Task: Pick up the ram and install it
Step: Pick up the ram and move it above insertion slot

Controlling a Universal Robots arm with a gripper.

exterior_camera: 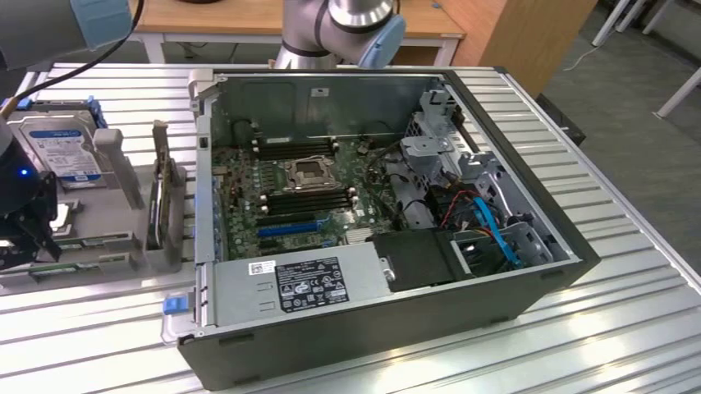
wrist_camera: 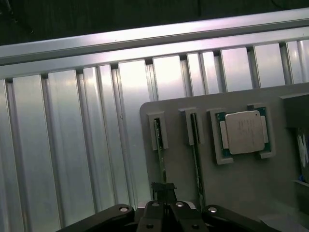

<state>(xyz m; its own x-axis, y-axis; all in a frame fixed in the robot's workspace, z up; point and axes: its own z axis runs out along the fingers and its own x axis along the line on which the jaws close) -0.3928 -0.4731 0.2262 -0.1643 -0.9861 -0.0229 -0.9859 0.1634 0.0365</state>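
Black claw fingers are drawn together, with no gap between them. Their tips meet right over the near end of the ram. Whether they actually pinch the stick cannot be told. The ram stands on edge in a narrow slot of a grey holder plate, showing as a thin green line running away from the claw. Just beside it, a second green stick stands on edge in its own parallel slot. Past that one, a square processor with a silver lid lies flat in a recess of the same plate.

In the exterior view the claw hangs low over the near end of the holder, at the exterior view's left. A hard drive with a white and blue label sits at the holder's far end. The holder rests on a ribbed aluminium worktop. On that worktop, to the exterior view's right of the holder, an open computer case lies on its side. Inside it are the motherboard, black memory slots and a long blue slot.
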